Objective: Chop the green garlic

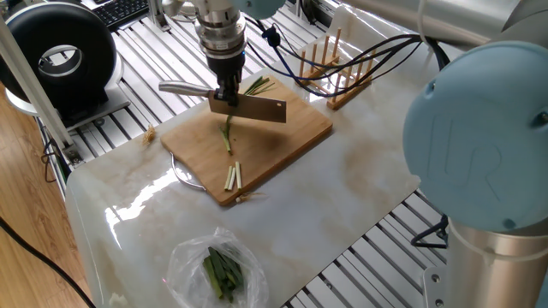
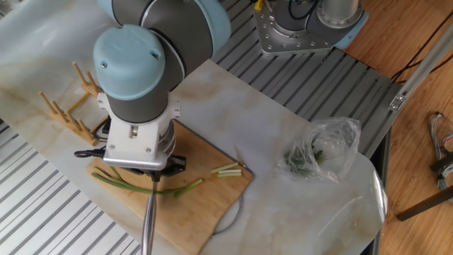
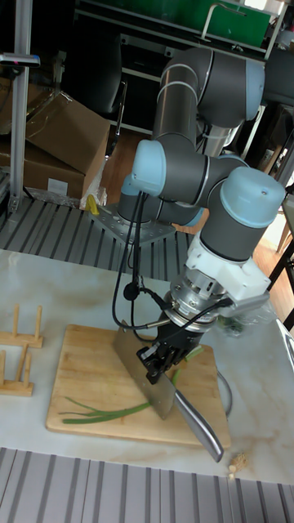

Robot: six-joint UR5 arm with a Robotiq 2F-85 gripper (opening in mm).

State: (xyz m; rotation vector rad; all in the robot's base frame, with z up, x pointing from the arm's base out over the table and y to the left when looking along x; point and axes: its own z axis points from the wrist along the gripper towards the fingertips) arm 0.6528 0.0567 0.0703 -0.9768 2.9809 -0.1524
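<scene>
A: Three short cut sticks (image 1: 233, 176) lie side by side near the 6 o'clock corner of the cutting board (image 1: 300, 133) in one fixed view. What has the end effector (image 1: 226, 95) got?

B: It is clamped on a cleaver (image 1: 248, 109), blade hanging above the board, steel handle pointing to 9 o'clock. The green garlic (image 1: 228, 137) lies under the blade, its pale end toward 6 o'clock and its leafy tips showing past the blade toward 1 o'clock.

A: Anything else on the tabletop (image 1: 342, 197)?

B: A clear plastic bag (image 1: 214, 269) of dark green leaves at 6 o'clock, well apart from the board, and a wooden rack (image 1: 330, 68) at 1 o'clock.

A: And the other fixed view?

B: The arm's wrist hides the end effector there; only the cleaver handle (image 2: 148, 223) shows, running toward 6 o'clock. The green garlic (image 2: 127, 185) lies across the board (image 2: 212, 202) from 9 to 3 o'clock, the cut sticks (image 2: 228, 170) at 3 o'clock of it, and the bag (image 2: 322, 152) farther the same way.

A: The tall fixed view?

B: The end effector (image 3: 163, 359) grips the cleaver (image 3: 151, 380) by the blade next to its handle, blade tilted, its lower edge close over the green garlic (image 3: 102, 409); I cannot tell whether they touch. The leafy tips spread toward 9 o'clock on the board (image 3: 90, 359).
</scene>
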